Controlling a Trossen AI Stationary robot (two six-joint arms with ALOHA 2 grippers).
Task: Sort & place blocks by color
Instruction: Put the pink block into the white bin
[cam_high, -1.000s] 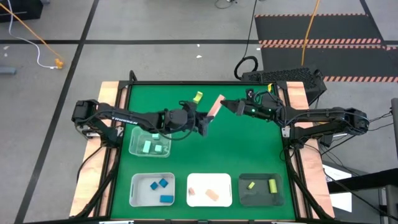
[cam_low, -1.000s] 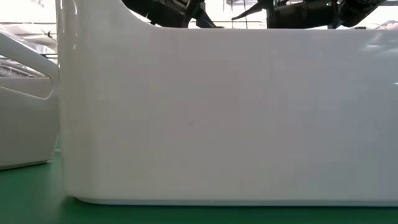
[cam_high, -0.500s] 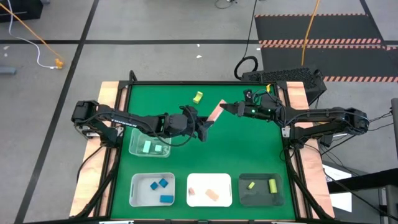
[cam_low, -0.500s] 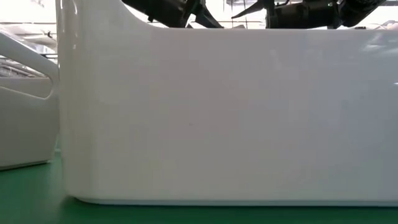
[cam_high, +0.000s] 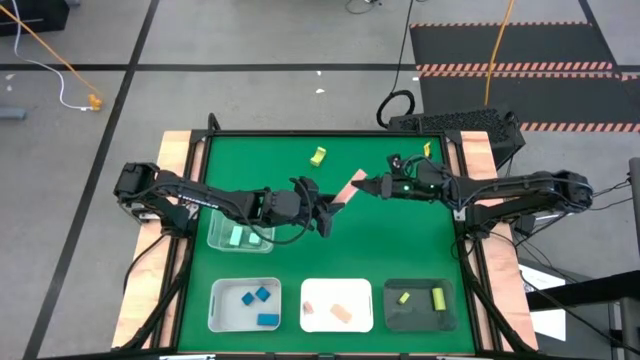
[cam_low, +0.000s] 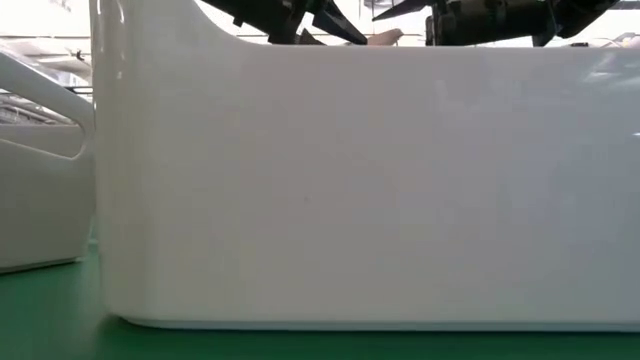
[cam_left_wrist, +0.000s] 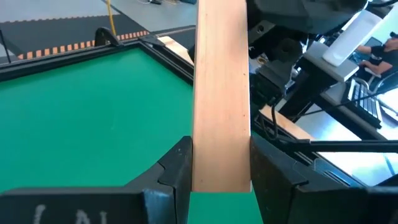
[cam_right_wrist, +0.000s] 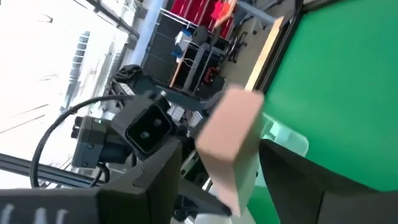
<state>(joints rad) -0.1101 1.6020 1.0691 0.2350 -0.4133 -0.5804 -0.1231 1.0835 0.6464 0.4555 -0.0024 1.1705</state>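
We judge the tan wooden bar (cam_left_wrist: 221, 93) stiff, light and smooth-faced, best pinched across its flat sides near one end. It is long, pale, plain-grained and held above mid-table. The left gripper (cam_high: 325, 208) is clamped on its lower end; the right gripper (cam_high: 372, 186) straddles the far end, jaws apart.

Left gripper (cam_left_wrist: 220, 163) clamps a long tan wood block (cam_left_wrist: 222, 93) between both fingers (cam_left_wrist: 176, 171), block slanted, nearly level above green table (cam_left_wrist: 81, 118). Right arm (cam_left_wrist: 298, 68) sits just behind the block, near the table's wooden edge.
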